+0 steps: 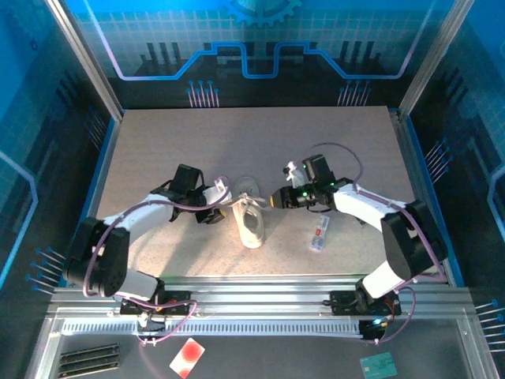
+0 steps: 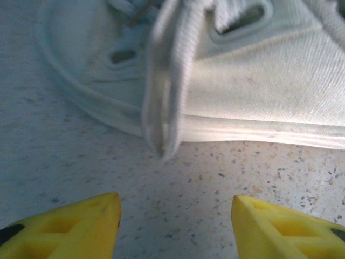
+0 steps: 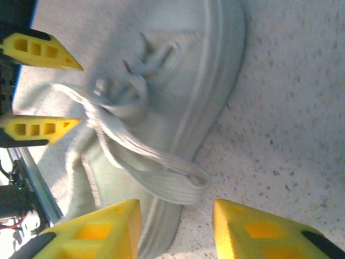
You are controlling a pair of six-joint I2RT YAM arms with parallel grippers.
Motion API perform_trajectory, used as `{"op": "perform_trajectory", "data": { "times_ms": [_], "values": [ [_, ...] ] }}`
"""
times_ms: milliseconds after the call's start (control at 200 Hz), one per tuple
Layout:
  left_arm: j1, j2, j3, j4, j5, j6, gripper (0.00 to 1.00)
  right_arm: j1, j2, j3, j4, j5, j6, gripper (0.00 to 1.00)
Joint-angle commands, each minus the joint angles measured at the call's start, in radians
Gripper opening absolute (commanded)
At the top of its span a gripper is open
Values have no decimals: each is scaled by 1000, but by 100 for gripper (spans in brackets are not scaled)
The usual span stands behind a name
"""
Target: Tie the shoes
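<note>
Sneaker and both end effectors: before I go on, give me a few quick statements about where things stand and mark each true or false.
1. The sneaker lies between the two end effectors. True.
2. The left end effector is clamped on a lace loop. False: it is open with nothing in it, and the lace loop hangs free over the sneaker's side just ahead of it.
3. The right end effector is open. True.
4. The flat white item with red marks lies on the left arm's side of the sneaker. False: it lies on the right arm's side, apart from the sneaker.
</note>
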Motion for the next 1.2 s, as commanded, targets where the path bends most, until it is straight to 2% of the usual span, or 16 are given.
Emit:
{"op": "perform_trajectory", "data": {
  "times_ms": [0, 150, 235, 420, 545, 645, 750, 836, 951, 1046, 1196],
  "values": [
    [34, -90, -5, 68, 42, -73, 60, -20, -59, 73, -101, 18, -65, 41],
    [34, -140, 42, 68, 104, -155, 63, -11, 23, 186, -156, 7, -43, 43],
    [6, -133, 83, 72, 121, -229, 62, 11, 104, 261, -179, 3, -16, 44],
    [-132, -60, 162, 35, 61, -274, 62, 66, 283, 435, -301, -9, 43, 47],
    [-182, 8, 191, 35, 12, -294, 61, 99, 358, 495, -354, 2, 66, 48],
    [-196, 64, 205, 36, -37, -310, 53, 116, 410, 535, -389, 9, 72, 47],
    [-199, 93, 198, 70, -72, -351, 34, 122, 440, 560, -423, 19, 69, 43],
    [-203, 91, 167, 119, -108, -380, 17, 122, 437, 557, -434, 42, 65, 32],
    [-204, 58, 107, 181, -142, -407, 0, 118, 410, 548, -442, 88, 64, 17],
    [-205, 28, 64, 205, -148, -422, 0, 114, 368, 532, -442, 139, 60, 14],
    [-205, -4, 10, 209, -152, -439, 0, 103, 295, 498, -439, 210, 60, 14]
  ]
}}
